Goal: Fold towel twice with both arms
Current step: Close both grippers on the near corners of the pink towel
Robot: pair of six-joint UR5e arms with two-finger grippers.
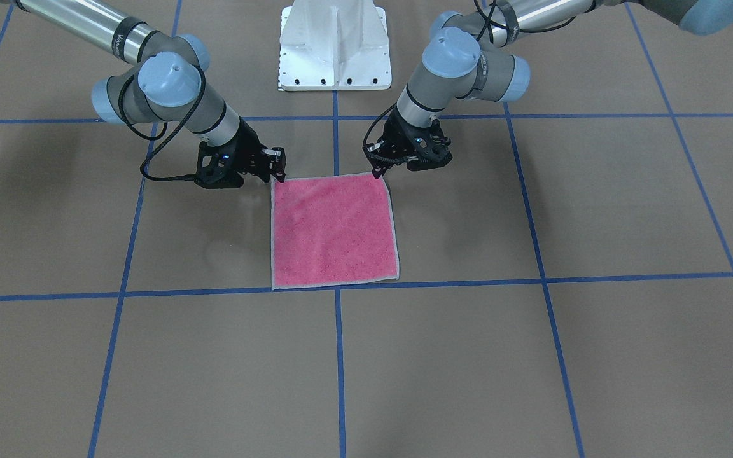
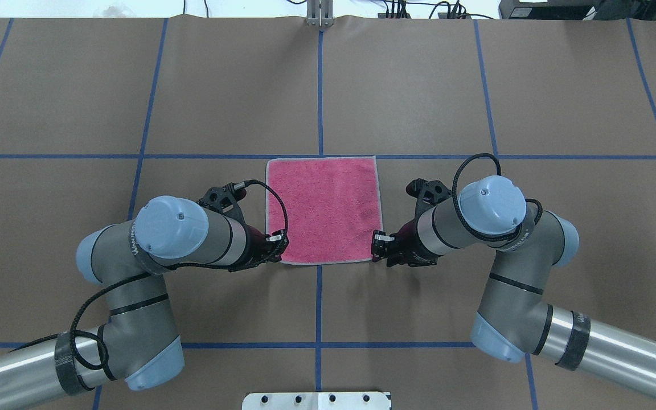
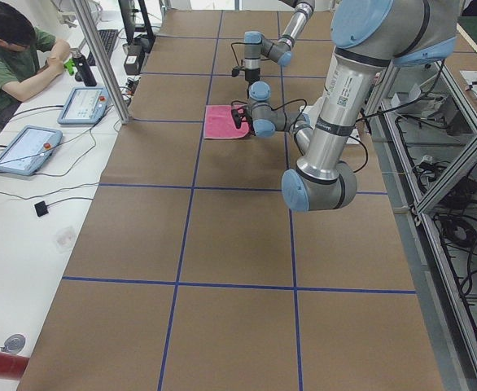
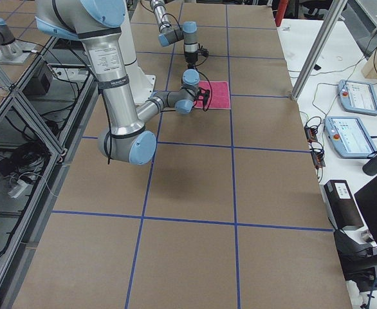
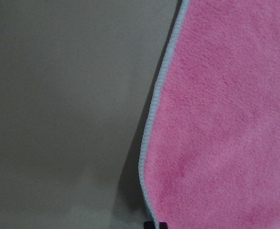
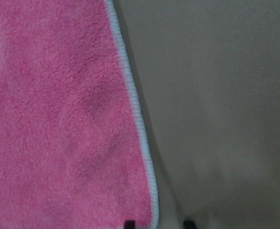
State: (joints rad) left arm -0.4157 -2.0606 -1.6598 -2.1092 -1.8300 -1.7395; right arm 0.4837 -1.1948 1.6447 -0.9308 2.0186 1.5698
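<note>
Left arm (image 2: 151,250): comes in from the near left of the overhead view, bent low over the table (image 2: 476,85), wrist aimed at the towel.
Left gripper (image 2: 278,240): at the towel's near-left corner, right against the border. The wrist view shows only a sliver of dark fingertip (image 5: 154,224) at the stitched edge, but the gripper is clenched.
Towel (image 2: 323,209): flat on the table between the two grippers, pink face up, light grey border all round. Its far edge runs just beside a crosswise blue tape line (image 2: 476,156).
Right gripper (image 2: 377,246): at the near-right corner, released. In the wrist view two dark fingertips (image 6: 129,223) stand apart with the towel's border between them.
Right arm (image 2: 499,228): mirrors the left, reaching in from the near right.
Around: a white pedestal (image 2: 316,400) sits at the near edge, well apart from the towel. Off the table a seated person (image 3: 10,57) faces two tablets (image 3: 84,104).
In the way: nothing lies between either gripper and its corner.
</note>
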